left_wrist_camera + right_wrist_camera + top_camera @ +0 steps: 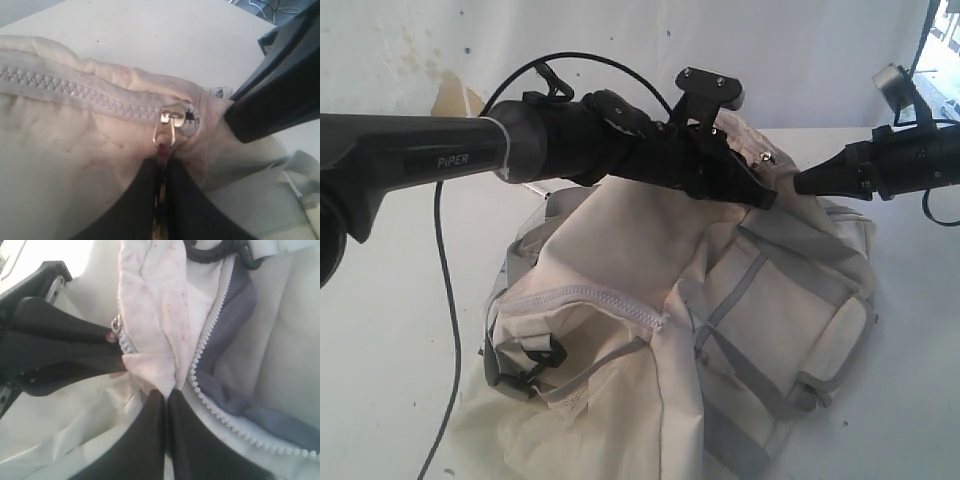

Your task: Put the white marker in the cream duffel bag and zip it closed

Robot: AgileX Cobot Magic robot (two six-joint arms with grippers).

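The cream duffel bag (640, 260) lies slumped on the white table, grey straps across its side. My left gripper (760, 190) reaches across to the bag's top end and is shut on the metal zipper pull (165, 127), at the end of the grey zipper (75, 92). My left gripper (162, 162) holds the pull's tab between its black fingers (145, 200). My right gripper (805, 183) meets it from the right. My right gripper (166, 392) is shut on a stained fold of bag fabric (155, 315) beside the pull (116, 325). The white marker is out of view.
A black cable (445, 300) trails down the table (380, 350) left of the bag. A black buckle (545, 355) sits on the bag's near-left end. A second zipper (210, 335) stands open over grey lining. A white wall is behind.
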